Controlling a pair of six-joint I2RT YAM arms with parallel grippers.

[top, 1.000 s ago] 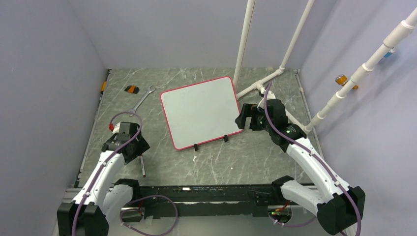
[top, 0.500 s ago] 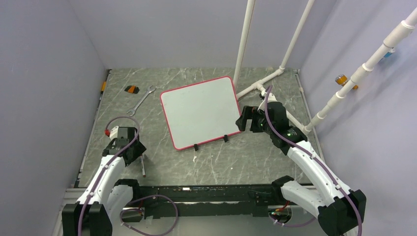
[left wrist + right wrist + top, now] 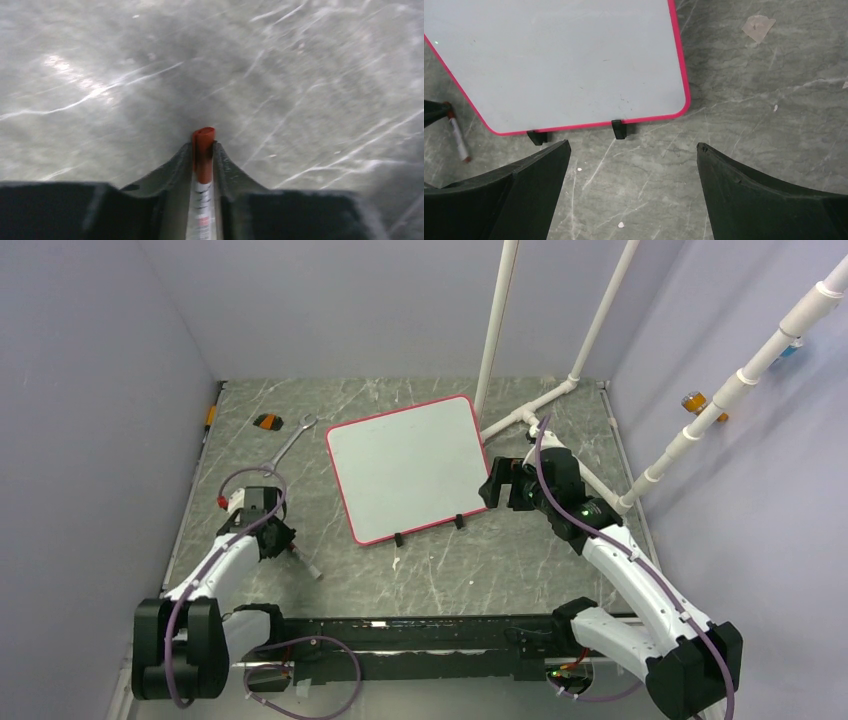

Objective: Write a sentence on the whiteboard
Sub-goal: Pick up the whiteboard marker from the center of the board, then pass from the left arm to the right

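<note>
Left gripper (image 3: 203, 144), near-left of the table (image 3: 450, 560): jaws narrowed onto a marker (image 3: 203, 167), one finger pressed against each side of its red end, white barrel running back between them. From above, the marker slants out toward the near right, low over the marble-grey top (contact with the surface can't be made out).

Right gripper (image 3: 632, 145): jaws spread wide, nothing between them, hovering just off the near-right corner of the whiteboard (image 3: 410, 465).

Whiteboard lies mid-table, skewed, with its red-pink frame mostly visible from above and its two black feet (image 3: 619, 129) on the near edge. Surface plain pale grey.

Farther left: a wrench (image 3: 290, 443) flat on the table, well apart from the board. Far right: white pipes (image 3: 530, 415) rising from the table.
</note>
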